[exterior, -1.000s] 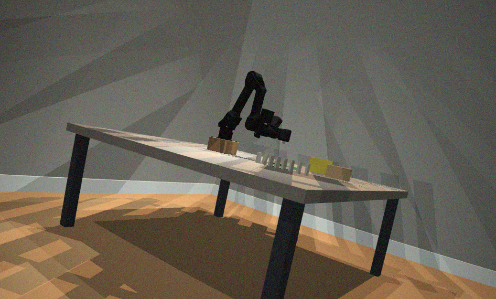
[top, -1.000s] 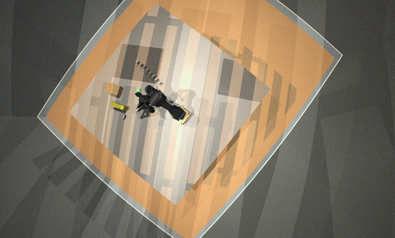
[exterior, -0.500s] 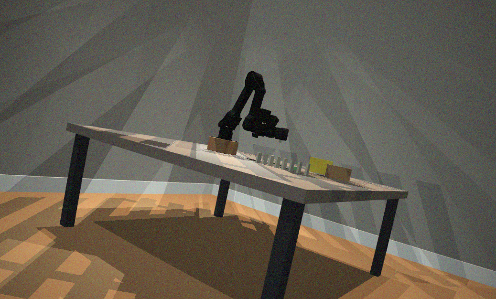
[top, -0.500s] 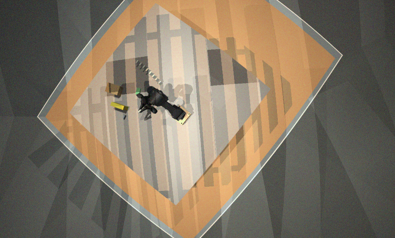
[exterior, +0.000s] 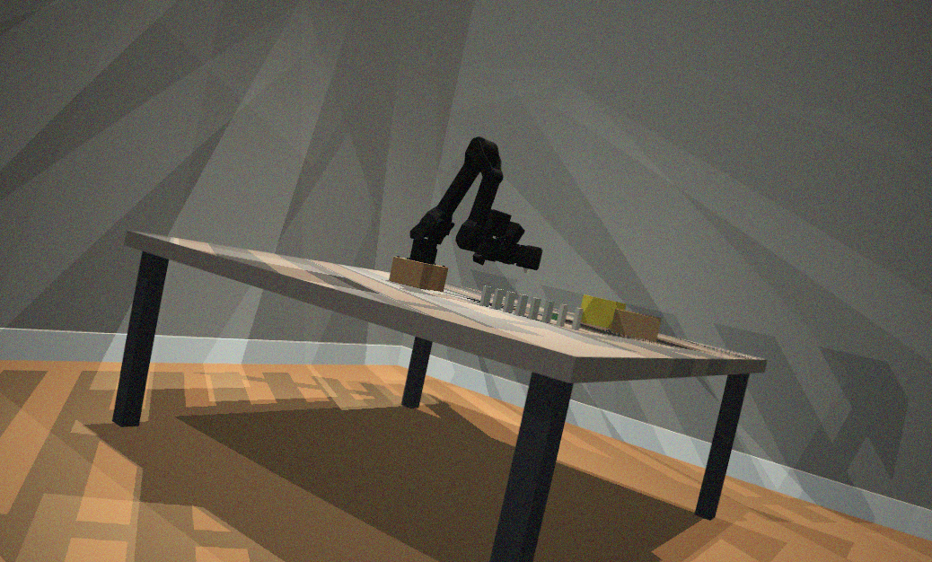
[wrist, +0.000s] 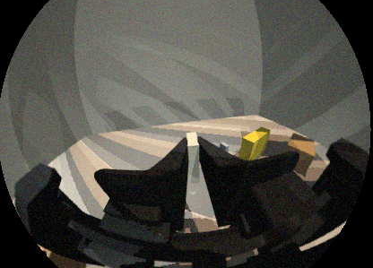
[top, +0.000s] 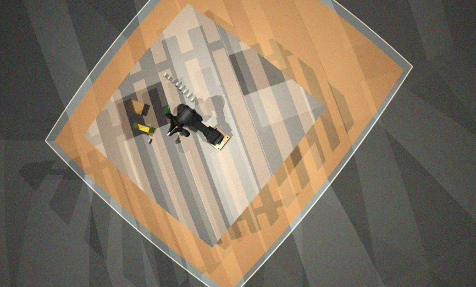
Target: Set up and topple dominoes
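Note:
Several pale dominoes stand in a straight, evenly spaced row; one end domino [top: 192, 99] is nearest the arm in the top view, and a middle domino [exterior: 523, 305] shows in the exterior view. My gripper [top: 171, 130] [exterior: 531, 267] [wrist: 192, 141] is shut on a pale domino [wrist: 192, 139] [top: 168, 133], which sticks out beyond the fingertips. The gripper is above the table, tipped forward and slightly down, to one side of the row. The held domino is mostly hidden in the exterior view, so its exact tilt is hard to tell.
A yellow block [top: 143, 128] [exterior: 598, 311] [wrist: 253, 145] and an orange-brown block [top: 138, 107] [exterior: 637, 324] [wrist: 301, 145] stand beyond the gripper. A small blue-grey object [top: 150, 140] [wrist: 224, 147] lies near the yellow block. A green object [top: 166, 109] [exterior: 555, 316] is between arm and row.

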{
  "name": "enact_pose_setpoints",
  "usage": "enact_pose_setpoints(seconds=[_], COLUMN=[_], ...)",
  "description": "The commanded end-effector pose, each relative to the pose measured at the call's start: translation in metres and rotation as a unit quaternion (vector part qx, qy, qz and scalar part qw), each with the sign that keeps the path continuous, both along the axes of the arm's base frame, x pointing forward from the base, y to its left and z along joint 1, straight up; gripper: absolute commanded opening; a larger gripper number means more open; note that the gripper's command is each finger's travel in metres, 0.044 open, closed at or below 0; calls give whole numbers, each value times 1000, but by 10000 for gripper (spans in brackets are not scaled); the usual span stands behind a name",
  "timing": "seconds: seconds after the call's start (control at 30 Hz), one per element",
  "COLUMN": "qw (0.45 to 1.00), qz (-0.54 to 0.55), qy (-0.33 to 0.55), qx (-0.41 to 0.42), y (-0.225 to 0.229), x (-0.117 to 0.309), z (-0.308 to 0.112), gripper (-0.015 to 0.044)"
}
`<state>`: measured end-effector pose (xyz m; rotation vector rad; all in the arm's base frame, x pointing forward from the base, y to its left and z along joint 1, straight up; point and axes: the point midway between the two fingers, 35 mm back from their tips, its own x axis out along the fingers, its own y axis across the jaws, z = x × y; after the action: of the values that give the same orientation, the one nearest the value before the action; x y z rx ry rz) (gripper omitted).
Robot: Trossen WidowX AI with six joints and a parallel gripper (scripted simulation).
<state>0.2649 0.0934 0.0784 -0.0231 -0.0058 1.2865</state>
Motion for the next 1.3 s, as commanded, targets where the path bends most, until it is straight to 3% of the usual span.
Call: enact_pose_setpoints(seconds=[0.0, 0.87, 1.27], qw=[1000, 1000, 1000], qz=[1, 7, 7], qy=[-1, 3, 3], qx=[-2, -13, -14], y=[0, 6, 6], x=[2, 0, -1], z=[-12, -94, -96], gripper=[28, 28, 28])
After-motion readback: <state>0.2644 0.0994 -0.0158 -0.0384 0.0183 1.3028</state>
